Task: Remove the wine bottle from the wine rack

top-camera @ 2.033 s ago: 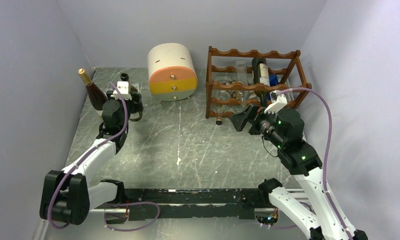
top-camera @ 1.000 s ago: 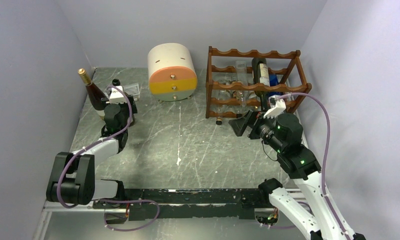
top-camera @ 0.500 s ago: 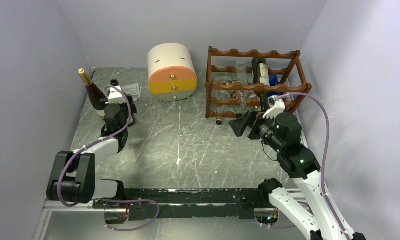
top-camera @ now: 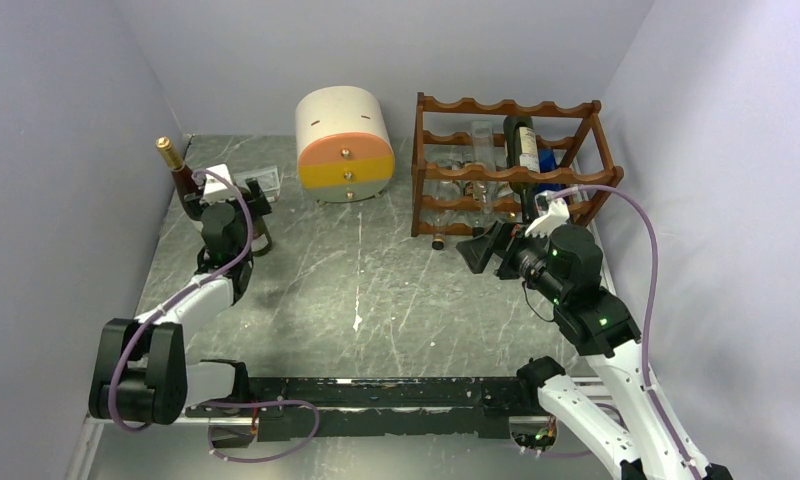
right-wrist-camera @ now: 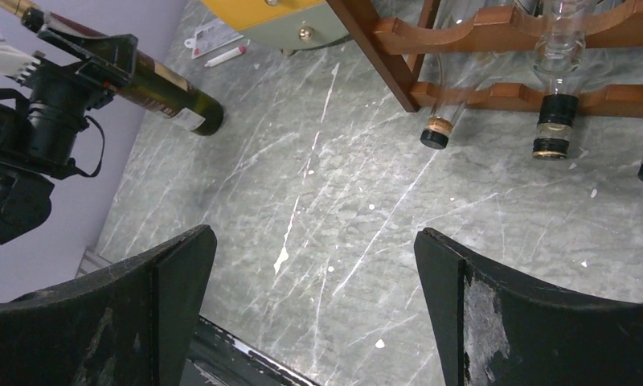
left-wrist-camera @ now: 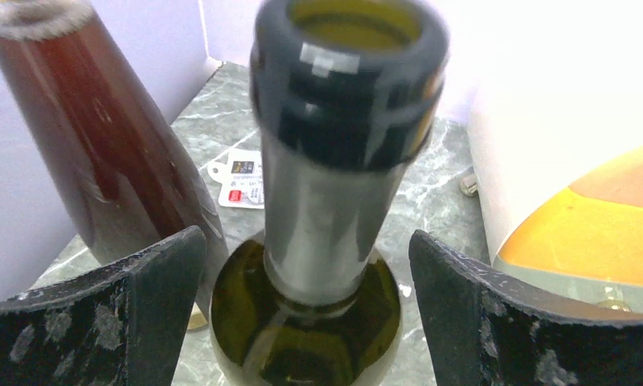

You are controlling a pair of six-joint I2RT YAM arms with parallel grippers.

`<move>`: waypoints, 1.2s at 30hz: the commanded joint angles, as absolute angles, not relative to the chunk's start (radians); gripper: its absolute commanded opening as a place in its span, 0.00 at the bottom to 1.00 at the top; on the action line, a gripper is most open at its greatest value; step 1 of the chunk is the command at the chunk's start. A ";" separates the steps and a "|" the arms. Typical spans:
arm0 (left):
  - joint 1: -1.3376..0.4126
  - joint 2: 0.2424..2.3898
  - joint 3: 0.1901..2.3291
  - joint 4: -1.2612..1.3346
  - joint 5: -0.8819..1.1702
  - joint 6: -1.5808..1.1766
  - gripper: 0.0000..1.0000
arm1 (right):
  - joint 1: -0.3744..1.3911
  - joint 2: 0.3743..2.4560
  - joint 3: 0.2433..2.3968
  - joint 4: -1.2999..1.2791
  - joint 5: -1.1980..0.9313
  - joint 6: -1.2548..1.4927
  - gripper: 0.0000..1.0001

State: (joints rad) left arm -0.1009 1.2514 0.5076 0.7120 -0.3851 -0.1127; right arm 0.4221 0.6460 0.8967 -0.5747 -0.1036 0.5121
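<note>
A green wine bottle (left-wrist-camera: 334,201) stands upright on the table at the far left, its neck between the spread fingers of my left gripper (left-wrist-camera: 306,314). Neither finger touches it. From overhead, my left gripper (top-camera: 228,198) covers most of this bottle. In the right wrist view the same bottle (right-wrist-camera: 165,84) appears with the left gripper at its top. The dark reddish-brown wine rack (top-camera: 516,175) stands at the back right and holds a dark bottle (top-camera: 521,145) in its upper tier. My right gripper (top-camera: 481,250) hangs open and empty just in front of the rack.
A red-brown bottle with a gold cap (top-camera: 176,170) stands against the left wall, right beside the green one. The cream-and-orange drawer unit (top-camera: 344,140) sits at the back centre. Clear bottle necks (right-wrist-camera: 553,129) poke out of the rack's lower tiers. A small card (left-wrist-camera: 242,177) lies on the table.
My left gripper's jaws have spread apart further, and the wrist has shifted slightly up and left. The right arm has barely moved.
</note>
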 commanded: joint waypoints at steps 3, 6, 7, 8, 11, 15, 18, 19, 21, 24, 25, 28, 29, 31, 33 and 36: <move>-0.093 1.139 0.533 0.705 -0.451 -0.134 1.00 | 0.425 0.654 0.929 -0.585 -0.096 0.493 1.00; -0.094 1.044 0.523 0.690 -0.464 -0.136 1.00 | 0.425 0.655 0.935 -0.598 -0.077 0.482 1.00; -0.094 1.010 0.525 0.677 -0.472 -0.138 1.00 | 0.425 0.659 0.938 -0.604 -0.073 0.476 1.00; -0.094 0.968 0.525 0.666 -0.479 -0.143 1.00 | 0.425 0.666 0.942 -0.613 -0.070 0.471 1.00; -0.096 0.870 0.522 0.640 -0.475 -0.133 1.00 | 0.425 0.683 0.941 -0.628 -0.052 0.454 1.00; -0.108 0.798 0.599 0.495 -0.486 -0.151 0.99 | 0.424 0.698 0.891 -0.603 -0.032 0.462 1.00; -0.120 0.771 0.663 0.392 -0.435 -0.146 1.00 | 0.424 0.722 0.843 -0.552 -0.066 0.486 1.00; -0.122 0.760 0.677 0.377 -0.401 -0.142 1.00 | 0.424 0.737 0.830 -0.540 -0.075 0.496 1.00; -0.124 0.735 0.696 0.359 -0.329 -0.133 1.00 | 0.424 0.775 0.816 -0.520 -0.078 0.511 1.00; -0.136 0.695 0.695 0.366 -0.245 -0.120 1.00 | 0.423 0.816 0.809 -0.503 -0.057 0.527 1.00; -0.147 0.688 0.689 0.377 -0.223 -0.110 1.00 | 0.423 0.824 0.811 -0.502 -0.048 0.535 1.00; -0.167 0.695 0.690 0.388 -0.162 -0.099 1.00 | 0.423 0.838 0.805 -0.486 -0.025 0.551 1.00; -0.169 0.704 0.696 0.385 -0.138 -0.110 1.00 | 0.423 0.844 0.798 -0.476 -0.018 0.555 1.00; -0.170 0.728 0.708 0.377 -0.065 -0.130 0.99 | 0.423 0.857 0.785 -0.458 -0.006 0.560 1.00; -0.175 0.756 0.713 0.389 0.018 -0.139 1.00 | 0.424 0.879 0.777 -0.441 0.010 0.563 1.00; -0.195 0.811 0.720 0.425 0.157 -0.137 0.99 | 0.407 0.916 0.776 -0.424 0.031 0.548 1.00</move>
State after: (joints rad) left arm -0.1692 0.7532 0.6830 0.3981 -0.0788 -0.1261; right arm 0.4213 0.8791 0.7902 -0.4770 -0.0185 0.5476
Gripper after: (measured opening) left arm 0.996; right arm 0.997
